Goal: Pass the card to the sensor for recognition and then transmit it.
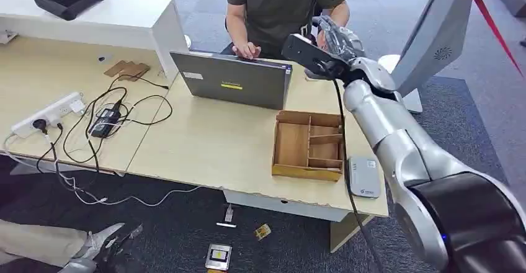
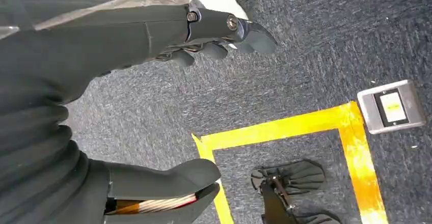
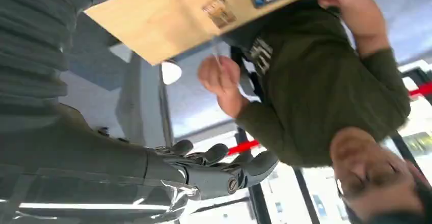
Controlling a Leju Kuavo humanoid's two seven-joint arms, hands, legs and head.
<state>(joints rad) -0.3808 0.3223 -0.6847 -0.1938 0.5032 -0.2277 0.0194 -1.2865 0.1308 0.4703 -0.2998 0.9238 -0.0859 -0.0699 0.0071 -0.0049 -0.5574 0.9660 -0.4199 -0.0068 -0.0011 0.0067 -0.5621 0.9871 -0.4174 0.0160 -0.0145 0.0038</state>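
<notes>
- The right hand (image 1: 332,40) is reaching out past the far edge of the tabletop (image 1: 205,149), at about 2 o'clock from the laptop (image 1: 232,80); it is hovering just in front of the person (image 1: 282,0).
- In the right wrist view its fingers (image 3: 214,163) are lying stretched out and apart, gripping nothing; the hand is standing wide.
- The person is sitting behind the laptop in an olive shirt; one of their hands (image 1: 248,51) is resting at the laptop's keys; the other hand (image 3: 220,79) is pinching a thin pale sliver, seemingly the card (image 3: 216,57) seen edge-on, near the robot's fingers but apart from them.
- In the head view the card itself is too small to make out.
- The sensor (image 1: 363,177), a flat grey box, is lying at the near right corner of the tabletop, at 4 o'clock from the tray (image 1: 308,146) and just beside it; the silver right arm is passing above it.
- The tray is sitting with its wooden compartments showing bare.
- The left hand (image 2: 153,35) is hanging low over the floor (image 2: 305,56); its fingers are curling loosely, well apart from the thumb (image 2: 168,178), holding nothing.
- Below it, yellow tape (image 2: 285,127) is marking a corner on the grey carpet; a metal socket plate (image 2: 391,107) is lying just outside the tape.
</notes>
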